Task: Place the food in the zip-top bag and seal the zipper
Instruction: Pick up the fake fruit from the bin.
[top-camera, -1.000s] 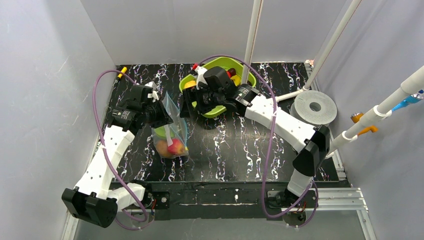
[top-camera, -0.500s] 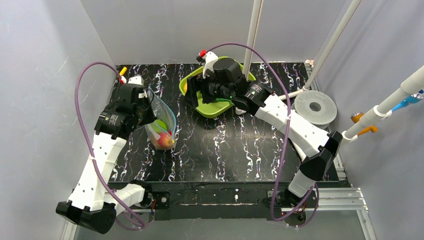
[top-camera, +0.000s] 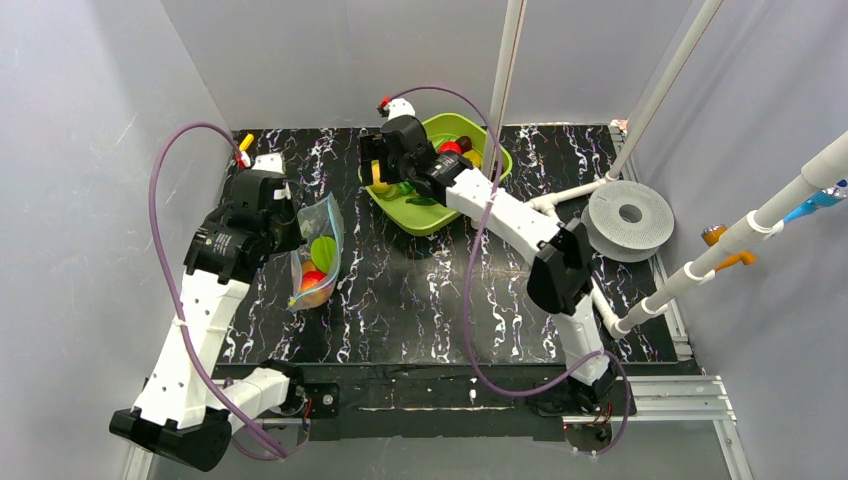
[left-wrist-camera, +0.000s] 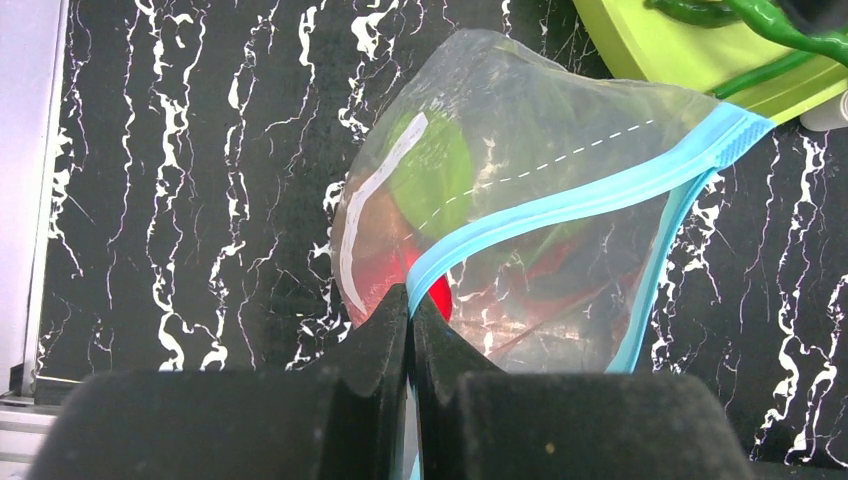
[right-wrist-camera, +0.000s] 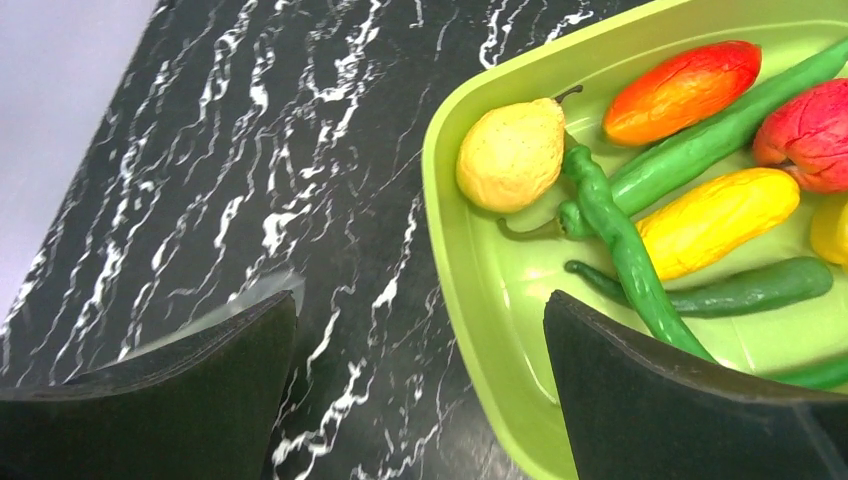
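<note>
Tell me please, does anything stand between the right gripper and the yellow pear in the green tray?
Nothing visible does. The right gripper is open above the tray's rim, and the yellow pear lies uncovered just inside it. Only a long green pepper lies close against the pear's side, not over it.

The zip-top bag (top-camera: 318, 250) stands on the left half of the table (top-camera: 440, 300), with food (top-camera: 315, 275) inside it. My left tool (left-wrist-camera: 410, 300) is pinched on one side of its mouth (left-wrist-camera: 560, 205). Right of the bag and farther back lies the tray (right-wrist-camera: 440, 250), holding more food (right-wrist-camera: 700, 220). My right tool (right-wrist-camera: 420, 300) hangs, fingers apart, over the tray's left rim.
</note>
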